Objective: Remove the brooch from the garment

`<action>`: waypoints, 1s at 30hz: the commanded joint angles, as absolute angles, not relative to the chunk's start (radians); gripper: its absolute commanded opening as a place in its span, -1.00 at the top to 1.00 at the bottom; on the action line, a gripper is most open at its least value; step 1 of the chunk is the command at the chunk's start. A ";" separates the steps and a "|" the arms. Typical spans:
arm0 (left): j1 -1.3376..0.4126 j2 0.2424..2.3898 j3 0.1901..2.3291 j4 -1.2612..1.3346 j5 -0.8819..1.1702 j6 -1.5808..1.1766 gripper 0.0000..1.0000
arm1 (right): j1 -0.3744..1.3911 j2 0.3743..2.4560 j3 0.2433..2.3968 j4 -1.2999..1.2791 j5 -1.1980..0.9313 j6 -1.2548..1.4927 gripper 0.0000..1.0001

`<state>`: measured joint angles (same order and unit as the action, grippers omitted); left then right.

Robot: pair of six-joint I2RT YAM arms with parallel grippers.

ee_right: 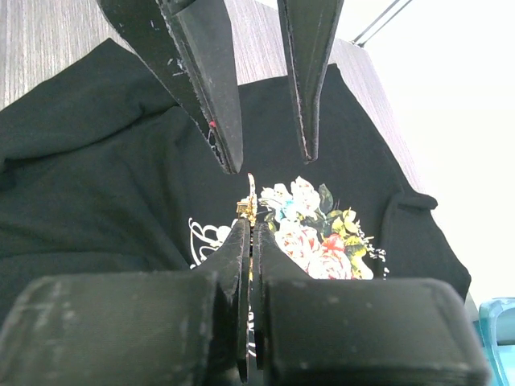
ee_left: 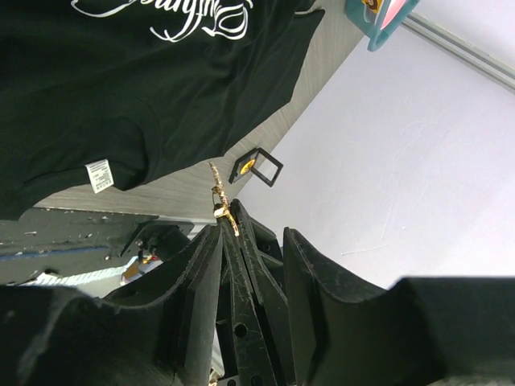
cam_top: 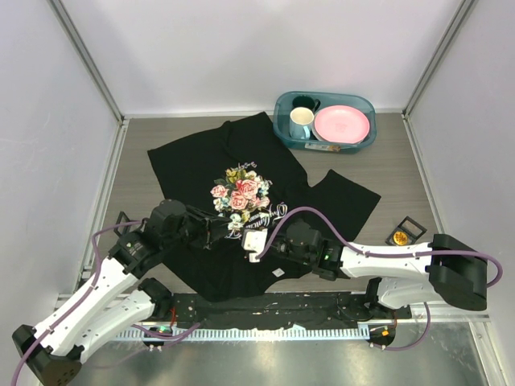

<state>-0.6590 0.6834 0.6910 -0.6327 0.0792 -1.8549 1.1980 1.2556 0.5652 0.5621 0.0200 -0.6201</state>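
We see the right tool [ee_right: 251, 227] pressed fully together on the small golden-yellow brooch [ee_right: 249, 203], which shows only as a thin edge standing up from the fingertips. The left tool [ee_right: 268, 163] is partly open and holds nothing; its two fingers stand one at each side of the right tool's tips. The brooch hangs over the large black short-sleeved T-shirt [cam_top: 193, 161], near the rose print; the shirt lies spread on the grey wooden desk [cam_top: 386, 169]. A small black square box [cam_top: 405, 232] with a round orange piece inside lies well apart, at the right.
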 commanded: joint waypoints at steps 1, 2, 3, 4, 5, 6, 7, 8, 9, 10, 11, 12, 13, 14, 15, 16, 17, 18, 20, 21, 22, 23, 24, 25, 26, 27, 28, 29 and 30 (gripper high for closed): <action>-0.660 0.701 0.692 -0.604 0.077 -1.862 0.19 | 1.207 1.249 0.607 0.629 0.049 -0.635 0.98; -0.660 0.706 0.687 -0.603 0.080 -1.862 0.19 | 1.207 1.247 0.609 0.629 0.048 -0.635 0.99; -0.660 0.709 0.687 -0.600 0.081 -1.862 0.19 | 1.207 1.246 0.609 0.630 0.049 -0.635 0.99; -0.660 0.713 0.686 -0.597 0.083 -1.859 0.18 | 1.209 1.246 0.607 0.630 0.048 -0.632 0.98; -0.660 0.719 0.686 -0.592 0.086 -1.856 0.17 | 1.210 1.243 0.609 0.630 0.046 -0.632 0.98; -0.660 0.722 0.683 -0.588 0.086 -1.855 0.17 | 1.212 1.243 0.607 0.632 0.045 -0.632 0.98; -0.660 0.726 0.683 -0.584 0.087 -1.855 0.18 | 1.212 1.241 0.607 0.630 0.046 -0.634 0.98; -0.660 0.729 0.678 -0.580 0.089 -1.855 0.19 | 1.213 1.238 0.607 0.630 0.046 -0.634 0.98; -0.660 0.729 0.675 -0.571 0.089 -1.855 0.25 | 1.213 1.238 0.607 0.629 0.046 -0.632 0.99; -0.660 0.729 0.672 -0.557 0.090 -1.855 0.27 | 1.215 1.238 0.609 0.627 0.045 -0.635 0.98; -0.660 0.732 0.669 -0.551 0.089 -1.855 0.29 | 1.215 1.239 0.611 0.626 0.044 -0.635 0.98; -0.660 0.732 0.672 -0.548 0.089 -1.855 0.33 | 1.213 1.241 0.614 0.620 0.046 -0.635 0.98; -0.660 0.730 0.672 -0.548 0.087 -1.853 0.35 | 1.215 1.244 0.614 0.618 0.043 -0.637 0.98; -0.660 0.732 0.670 -0.548 0.089 -1.852 0.35 | 1.215 1.246 0.615 0.620 0.044 -0.635 0.98; -0.660 0.732 0.670 -0.548 0.090 -1.852 0.37 | 1.216 1.246 0.614 0.621 0.043 -0.637 0.98; -0.660 0.733 0.669 -0.546 0.091 -1.852 0.38 | 1.216 1.247 0.615 0.620 0.043 -0.637 0.98; -0.660 0.732 0.667 -0.545 0.092 -1.853 0.41 | 1.216 1.247 0.617 0.620 0.044 -0.637 0.98; -0.660 0.732 0.667 -0.545 0.094 -1.852 0.42 | 1.216 1.252 0.617 0.620 0.044 -0.635 0.99; -0.660 0.730 0.667 -0.548 0.094 -1.852 0.45 | 1.216 1.253 0.620 0.621 0.048 -0.635 0.99; -0.660 0.729 0.666 -0.551 0.092 -1.852 0.46 | 1.218 1.253 0.621 0.620 0.046 -0.638 0.98; -0.660 0.727 0.666 -0.549 0.092 -1.852 0.47 | 1.219 1.253 0.623 0.620 0.048 -0.637 0.99; -0.660 0.726 0.664 -0.549 0.089 -1.853 0.51 | 1.220 1.255 0.621 0.620 0.048 -0.638 0.98; -0.660 0.726 0.663 -0.548 0.090 -1.852 0.53 | 1.218 1.253 0.623 0.620 0.048 -0.638 0.98; -0.660 0.723 0.663 -0.549 0.087 -1.852 0.56 | 1.219 1.255 0.623 0.620 0.048 -0.638 0.98; -0.660 0.721 0.661 -0.549 0.087 -1.852 0.62 | 1.221 1.253 0.624 0.618 0.049 -0.640 0.99; -0.660 0.719 0.663 -0.551 0.086 -1.852 0.65 | 1.223 1.253 0.624 0.618 0.048 -0.641 0.98; -0.660 0.715 0.660 -0.549 0.083 -1.852 0.67 | 1.223 1.255 0.624 0.620 0.049 -0.641 0.98; -0.660 0.713 0.658 -0.548 0.081 -1.850 0.72 | 1.224 1.255 0.624 0.618 0.051 -0.641 0.98; -0.660 0.712 0.657 -0.548 0.078 -1.848 0.76 | 1.224 1.255 0.624 0.618 0.052 -0.640 0.98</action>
